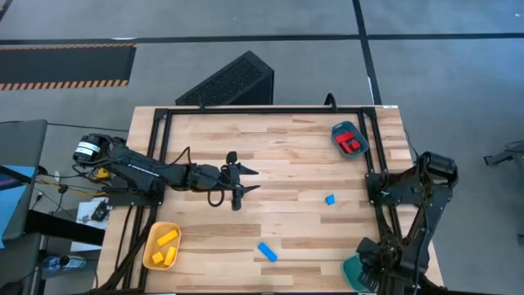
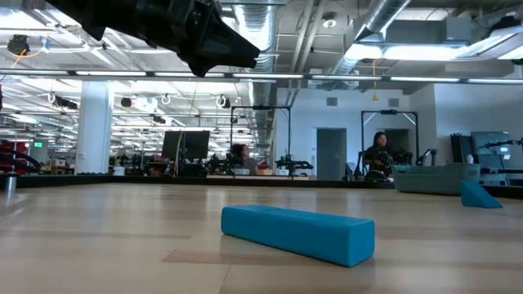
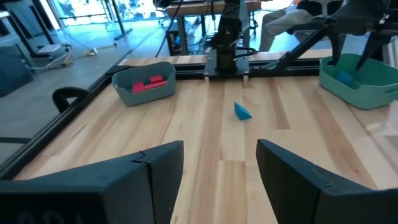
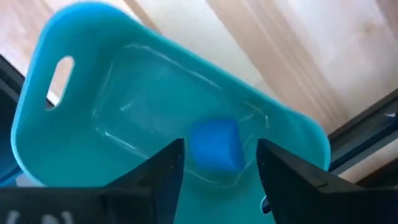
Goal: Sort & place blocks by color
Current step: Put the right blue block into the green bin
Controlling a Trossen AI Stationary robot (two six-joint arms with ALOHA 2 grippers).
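Note:
My left gripper point(image 1: 252, 181) point(image 3: 221, 162) hangs open and empty above the middle of the table, pointing toward its right edge. A small blue block point(image 1: 330, 199) point(image 3: 242, 112) lies on the wood ahead of it. A blue bar point(image 1: 267, 252) point(image 2: 298, 233) lies flat near the front edge. My right gripper point(image 1: 366, 274) point(image 4: 221, 146) is open above the teal tray point(image 4: 93, 37) at the front right corner. A blue cube point(image 4: 214, 146) rests on that tray's floor, below the gap between the fingers. Red blocks point(image 1: 352, 143) lie in the far right teal tray point(image 1: 339, 129). Yellow blocks point(image 1: 166, 238) lie in the yellow tray point(image 1: 151, 260).
A black metal frame point(image 1: 262, 109) runs along the table's far and side edges. Bare wood lies between the left gripper and the small blue block. A dark slatted box point(image 1: 229, 82) stands on the floor behind the table. People sit in the room beyond point(image 2: 380, 151).

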